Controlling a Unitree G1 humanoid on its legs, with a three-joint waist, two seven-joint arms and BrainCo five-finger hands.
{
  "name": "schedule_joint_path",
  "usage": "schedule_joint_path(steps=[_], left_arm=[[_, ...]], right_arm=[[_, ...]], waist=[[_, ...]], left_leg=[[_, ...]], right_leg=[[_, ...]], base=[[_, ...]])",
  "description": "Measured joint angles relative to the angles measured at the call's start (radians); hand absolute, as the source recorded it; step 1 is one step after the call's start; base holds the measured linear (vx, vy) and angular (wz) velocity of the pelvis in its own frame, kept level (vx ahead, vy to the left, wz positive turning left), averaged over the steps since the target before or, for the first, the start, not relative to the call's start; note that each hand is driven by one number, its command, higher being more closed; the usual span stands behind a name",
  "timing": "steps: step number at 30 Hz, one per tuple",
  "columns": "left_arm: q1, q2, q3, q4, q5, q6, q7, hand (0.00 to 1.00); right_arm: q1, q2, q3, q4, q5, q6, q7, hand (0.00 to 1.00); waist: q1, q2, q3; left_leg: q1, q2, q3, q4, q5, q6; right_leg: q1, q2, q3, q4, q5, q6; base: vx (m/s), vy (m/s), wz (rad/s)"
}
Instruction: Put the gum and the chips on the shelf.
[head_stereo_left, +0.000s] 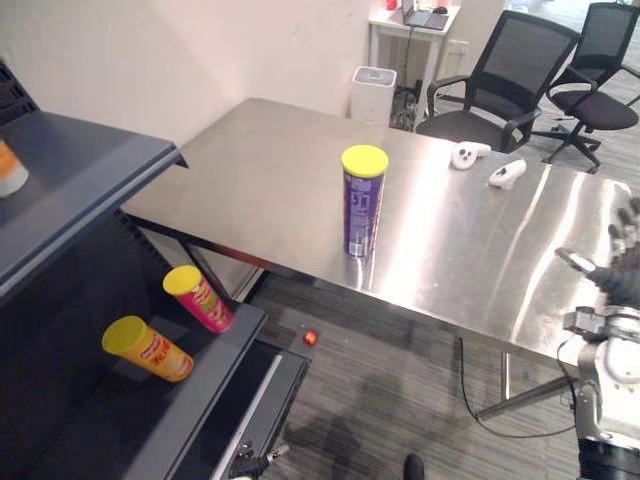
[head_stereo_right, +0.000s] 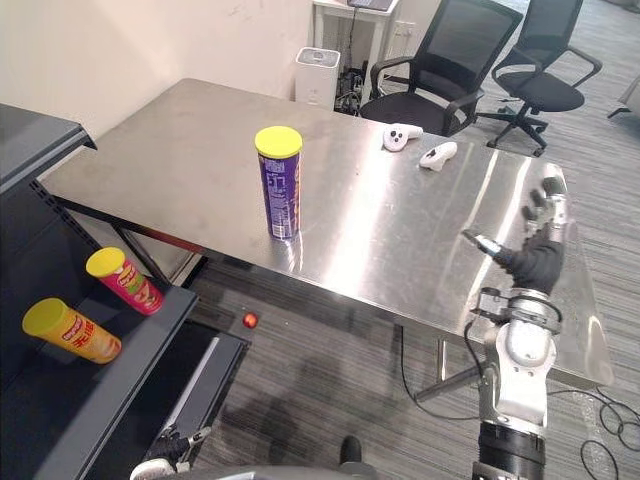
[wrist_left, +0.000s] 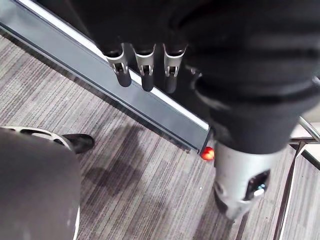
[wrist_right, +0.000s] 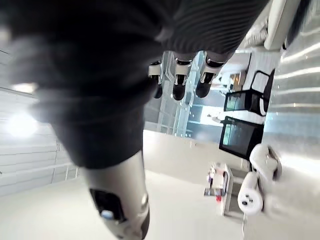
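A purple chips can (head_stereo_left: 362, 200) with a yellow lid stands upright near the front edge of the steel table (head_stereo_left: 260, 170). On the dark shelf's lower board (head_stereo_left: 190, 390) stand a red can (head_stereo_left: 198, 297) and a yellow can (head_stereo_left: 148, 348), both with yellow lids. An orange-and-white container (head_stereo_left: 8, 168) sits on the upper board at the far left. My right hand (head_stereo_right: 540, 240) is raised over the table's right end, open and empty, far from the purple can. My left hand (wrist_left: 145, 70) hangs low by the shelf's base above the floor, fingers relaxed, holding nothing.
Two white controllers (head_stereo_left: 470, 153) (head_stereo_left: 507, 173) lie on the table's far side. Black office chairs (head_stereo_left: 500, 90) and a white bin (head_stereo_left: 373, 92) stand behind it. A small red ball (head_stereo_left: 310, 338) rests on the carpet by the shelf's corner.
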Motion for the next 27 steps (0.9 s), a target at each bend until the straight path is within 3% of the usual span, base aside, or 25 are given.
schedule_joint_path(steps=[5, 12, 23, 27], left_arm=[[-0.003, 0.011, -0.031, -0.001, -0.003, -0.007, -0.001, 0.0], [-0.007, 0.012, -0.05, -0.018, -0.003, -0.008, -0.002, 0.0], [-0.031, 0.016, -0.056, -0.017, -0.003, -0.009, 0.001, 0.0], [-0.035, 0.017, -0.055, -0.018, -0.011, -0.009, 0.004, 0.0]], right_arm=[[0.005, -0.015, 0.083, 0.005, 0.023, 0.0, 0.051, 0.0], [-0.01, -0.064, 0.226, 0.05, 0.063, 0.005, 0.115, 0.0], [-0.135, -0.064, 0.311, 0.164, 0.069, 0.017, 0.09, 0.0], [-0.171, -0.057, 0.324, 0.225, 0.119, 0.031, 0.07, 0.0]], waist=[[-0.003, 0.001, 0.011], [0.019, 0.0, 0.019], [0.044, 0.0, 0.055], [0.048, -0.001, 0.064]], left_leg=[[-0.018, -0.004, -0.021, 0.009, 0.003, 0.004], [-0.031, -0.009, -0.041, 0.009, 0.007, 0.01], [-0.038, -0.014, -0.059, 0.009, 0.012, 0.014], [-0.052, -0.016, -0.083, 0.008, 0.02, 0.017]], right_leg=[[-0.006, -0.006, -0.016, 0.005, -0.003, 0.003], [-0.006, -0.011, -0.035, 0.005, -0.002, 0.003], [-0.005, -0.015, -0.055, 0.008, -0.002, 0.002], [-0.005, -0.016, -0.074, 0.008, -0.002, 0.002]], base=[[-0.03, -0.012, 0.09], [0.0, -0.002, 0.09], [0.0, 0.001, 0.04], [-0.01, -0.009, 0.16]])
